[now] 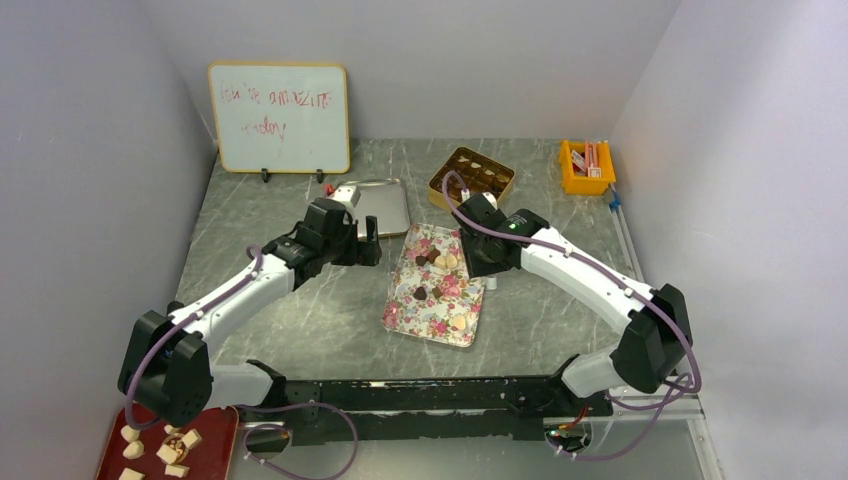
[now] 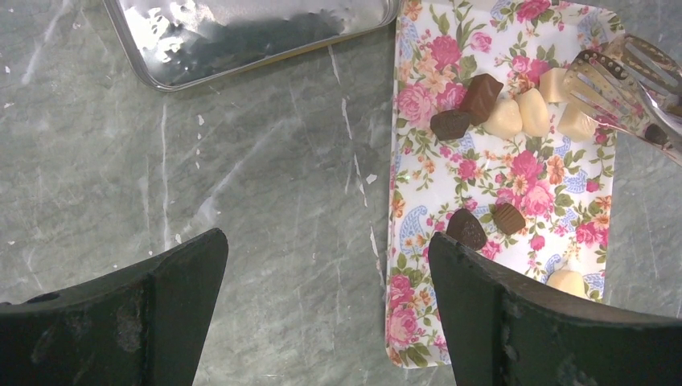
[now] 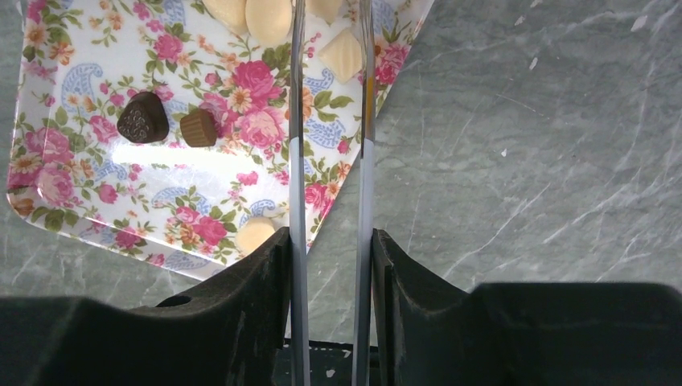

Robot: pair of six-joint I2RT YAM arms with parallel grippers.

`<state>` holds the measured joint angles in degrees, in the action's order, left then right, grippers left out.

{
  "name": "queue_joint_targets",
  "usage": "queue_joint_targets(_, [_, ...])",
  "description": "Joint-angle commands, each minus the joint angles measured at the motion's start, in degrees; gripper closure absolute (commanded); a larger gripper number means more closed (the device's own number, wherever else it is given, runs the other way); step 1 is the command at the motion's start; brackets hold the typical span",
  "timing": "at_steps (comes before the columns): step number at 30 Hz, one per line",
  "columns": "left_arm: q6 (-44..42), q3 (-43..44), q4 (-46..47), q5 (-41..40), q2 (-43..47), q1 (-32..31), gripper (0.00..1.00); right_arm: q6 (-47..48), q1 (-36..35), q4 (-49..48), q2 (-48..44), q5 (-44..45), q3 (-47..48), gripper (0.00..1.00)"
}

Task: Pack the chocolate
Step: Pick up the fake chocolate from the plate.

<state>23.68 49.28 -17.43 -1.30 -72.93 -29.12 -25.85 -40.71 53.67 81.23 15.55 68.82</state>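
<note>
The chocolate lies on a floral tray (image 1: 410, 315). In the left wrist view I see dark pieces (image 2: 481, 96), cream pieces (image 2: 505, 119), a dark heart (image 2: 466, 228) and a tan cup (image 2: 508, 218). My right gripper (image 3: 330, 241) is shut on metal tongs (image 3: 297, 121), whose two arms reach over the tray's edge towards the cream pieces (image 3: 343, 54). The perforated tong tips (image 2: 615, 80) hover at the cream pieces. My left gripper (image 2: 326, 241) is open and empty over the table, just left of the tray. A gold box (image 1: 471, 177) with a brown divided insert stands behind the tray.
A silver lid (image 1: 375, 205) lies left of the gold box. A whiteboard (image 1: 280, 118) stands at the back left and an orange bin (image 1: 586, 168) at the back right. A red tray (image 1: 215, 440) with pale beige chunks sits at the near left.
</note>
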Motion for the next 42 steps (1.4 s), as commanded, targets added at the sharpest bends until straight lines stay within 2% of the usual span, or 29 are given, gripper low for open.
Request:
queue_joint_targets(1, [-0.02,0.31,1.52,0.77,0.04,-0.27,0.0,-1.39,-0.16,-0.68,0.22,1.36,0.09,0.59])
queue_joint_targets(27, [-2.79,1.0,1.46,0.38,-1.61,-0.26,0.0,-3.09,-1.57,-2.95,4.61,-2.56,0.19,0.59])
queue_joint_targets(42, [-3.11,1.95,2.06,0.76,-3.21,-0.23,0.0,-3.36,-1.91,0.18,3.43,-1.18,-0.61,0.6])
